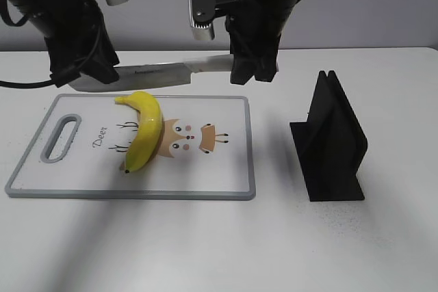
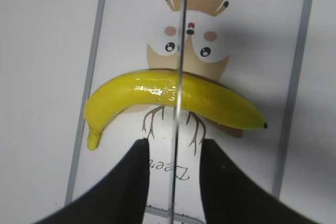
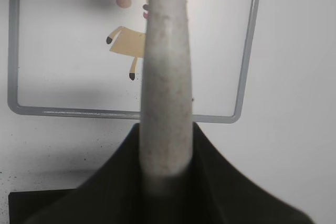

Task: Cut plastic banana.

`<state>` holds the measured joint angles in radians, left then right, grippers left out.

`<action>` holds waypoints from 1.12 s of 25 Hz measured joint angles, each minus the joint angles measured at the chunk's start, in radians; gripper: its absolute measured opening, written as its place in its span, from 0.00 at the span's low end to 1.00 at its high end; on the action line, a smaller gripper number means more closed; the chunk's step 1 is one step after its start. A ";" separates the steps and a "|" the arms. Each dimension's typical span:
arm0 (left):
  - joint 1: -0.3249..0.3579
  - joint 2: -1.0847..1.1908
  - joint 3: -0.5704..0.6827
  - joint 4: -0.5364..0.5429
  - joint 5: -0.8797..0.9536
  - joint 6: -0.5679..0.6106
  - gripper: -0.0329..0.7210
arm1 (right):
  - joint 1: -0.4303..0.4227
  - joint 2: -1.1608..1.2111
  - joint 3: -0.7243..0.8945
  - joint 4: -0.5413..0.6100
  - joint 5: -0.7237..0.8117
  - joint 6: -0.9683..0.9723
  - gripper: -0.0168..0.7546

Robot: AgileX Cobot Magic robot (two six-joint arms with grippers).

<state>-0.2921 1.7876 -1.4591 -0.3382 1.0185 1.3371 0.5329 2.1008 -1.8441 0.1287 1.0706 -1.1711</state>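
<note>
The right pincer holds one knife (image 1: pixel 154 73) level above the plastic banana (image 1: pixel 142 130).
Exterior view: right pincer (image 1: pixel 253 73) clamps the pale handle upper centre, left pincer (image 1: pixel 92 73) at the blade's tip, upper left; the banana lies on the cutting board (image 1: pixel 226 182), left of centre on the surface (image 1: pixel 342 251). Left wrist view: fingers (image 2: pixel 131 182) flank the blade edge-on over the banana's middle. Right wrist view: handle fills the centre, gripped.

A: What's on the table (image 1: pixel 383 251)?
B: White cutting board (image 1: pixel 226 176) w/ grey rim, near the left edge; slot handle at its left end, cartoon deer printed mid-board.
A: Anything else?
B: Black stand (image 1: pixel 332 141), upright, right of the board, well apart.
</note>
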 joint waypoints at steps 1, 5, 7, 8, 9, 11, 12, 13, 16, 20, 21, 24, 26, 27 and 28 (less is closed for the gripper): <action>0.000 0.000 0.000 0.002 -0.001 0.000 0.47 | 0.000 0.001 0.000 0.000 -0.001 0.000 0.26; 0.000 0.021 0.000 0.004 0.003 0.000 0.44 | 0.000 0.007 0.000 0.001 -0.003 0.000 0.26; 0.000 0.040 0.000 0.004 0.002 0.000 0.44 | 0.000 0.009 0.000 0.001 -0.003 0.000 0.26; 0.000 0.049 0.000 0.005 0.000 0.000 0.44 | 0.000 0.010 0.000 0.003 -0.003 0.000 0.26; 0.000 0.055 0.000 0.005 -0.005 0.000 0.43 | 0.000 0.011 0.000 0.004 -0.003 0.000 0.26; 0.000 0.064 0.000 0.005 -0.016 0.000 0.43 | 0.000 0.012 0.000 0.007 -0.003 0.000 0.26; 0.000 0.068 0.000 0.005 -0.021 0.000 0.43 | 0.000 0.012 0.000 0.007 -0.003 0.000 0.26; 0.000 0.070 0.000 0.005 -0.025 0.000 0.43 | 0.000 0.012 0.000 0.007 -0.005 0.000 0.26; 0.000 0.070 0.000 0.005 -0.039 0.000 0.43 | 0.000 0.013 0.000 0.007 -0.015 0.000 0.26; 0.000 0.070 0.000 0.005 -0.053 0.000 0.38 | 0.000 0.017 0.000 0.007 -0.023 0.000 0.26; 0.000 0.070 0.000 0.005 -0.053 0.000 0.33 | 0.000 0.021 0.000 0.007 -0.023 0.000 0.26; 0.000 0.070 0.000 0.006 -0.052 0.000 0.11 | 0.000 0.030 0.000 0.007 -0.027 0.001 0.26; 0.000 0.070 0.000 0.006 -0.052 0.000 0.06 | 0.000 0.030 0.000 0.007 -0.028 0.003 0.26; 0.000 0.070 0.000 0.008 -0.052 0.000 0.05 | 0.000 0.030 -0.001 0.007 -0.028 0.003 0.26; 0.000 0.072 0.000 0.009 -0.052 0.002 0.05 | 0.000 0.030 -0.001 0.008 -0.031 0.003 0.26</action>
<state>-0.2921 1.8597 -1.4591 -0.3287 0.9667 1.3391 0.5329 2.1308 -1.8452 0.1368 1.0400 -1.1679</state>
